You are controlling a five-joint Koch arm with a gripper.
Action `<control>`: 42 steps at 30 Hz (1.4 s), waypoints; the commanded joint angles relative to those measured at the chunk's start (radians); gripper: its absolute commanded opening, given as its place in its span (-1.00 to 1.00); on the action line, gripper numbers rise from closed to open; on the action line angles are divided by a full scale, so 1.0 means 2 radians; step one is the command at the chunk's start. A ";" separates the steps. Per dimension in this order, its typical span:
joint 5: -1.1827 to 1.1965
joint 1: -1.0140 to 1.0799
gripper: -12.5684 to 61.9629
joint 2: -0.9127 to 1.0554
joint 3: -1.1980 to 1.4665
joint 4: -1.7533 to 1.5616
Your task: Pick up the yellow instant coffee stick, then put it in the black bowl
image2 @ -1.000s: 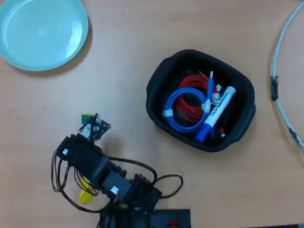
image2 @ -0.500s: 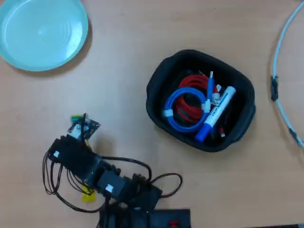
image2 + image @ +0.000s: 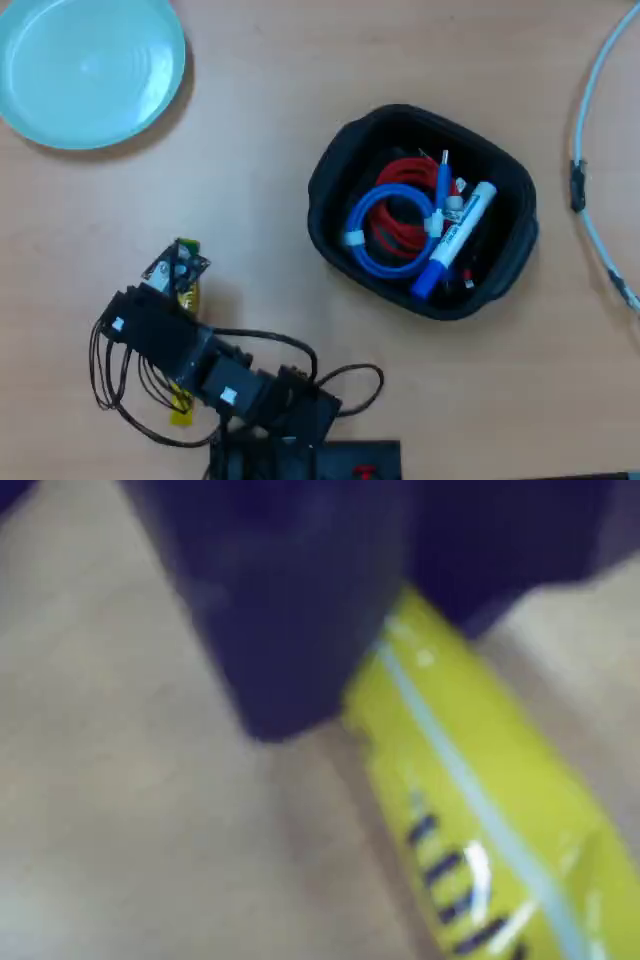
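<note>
Seemingly, jaws clamped on the yellow instant coffee stick.

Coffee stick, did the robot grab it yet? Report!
Gripper closed on the yellow coffee stick. Stick on table, far from black bowl. Path clear.

One bowl, one plate (teal), one marker.
</note>
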 commanded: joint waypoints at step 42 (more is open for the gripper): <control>0.200 0.267 -0.87 0.109 -0.261 0.046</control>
